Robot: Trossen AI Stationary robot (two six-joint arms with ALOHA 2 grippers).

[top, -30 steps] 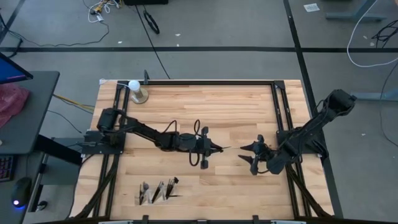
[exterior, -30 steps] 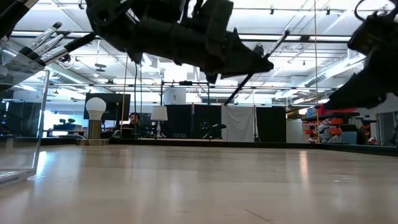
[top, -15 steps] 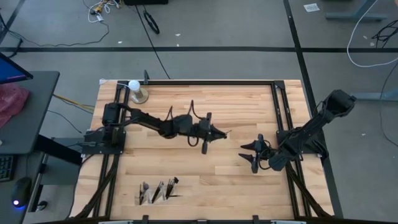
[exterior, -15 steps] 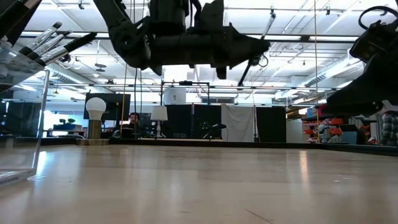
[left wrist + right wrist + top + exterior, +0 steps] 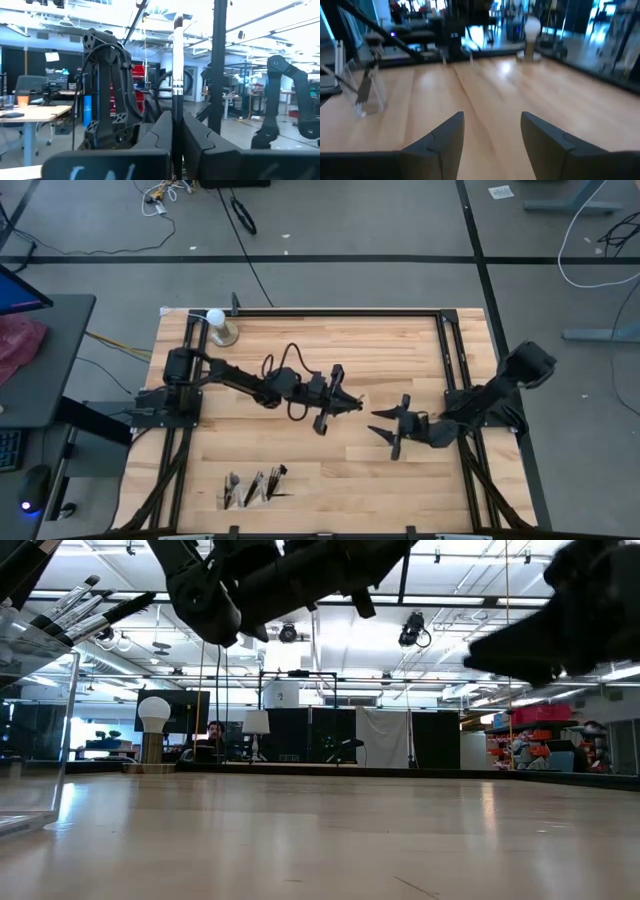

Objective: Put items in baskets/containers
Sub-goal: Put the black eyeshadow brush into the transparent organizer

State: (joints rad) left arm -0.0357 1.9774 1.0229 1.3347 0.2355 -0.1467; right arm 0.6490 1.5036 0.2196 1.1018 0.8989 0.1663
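My left gripper hangs above the middle of the table, shut on a thin makeup brush with a dark handle, silvery ferrule and dark bristle tip. My right gripper stands open a little to its right, nothing between its fingers. The clear organizer sits near the table's front edge, left of centre. Several brushes stand slanting in it, bristles up, and lean on its rim. My left gripper pinches the brush's dark handle, below the ferrule, between its two fingers. The fingers lie across the brush, whose bristle end sticks up above their tips, slanting upward. The brush is lifted clear of the table.
A white ball on a metal stand is at the table's far left corner. Black rails run along the left and right edges. Bare wood lies between the arms and the far edge.
My left gripper has risen and tipped up from pointing slightly down to slanting above level, keeping its hold on the brush, which now points upward. My right gripper has gone toward the table's left, closer to the left gripper, and turned more level.
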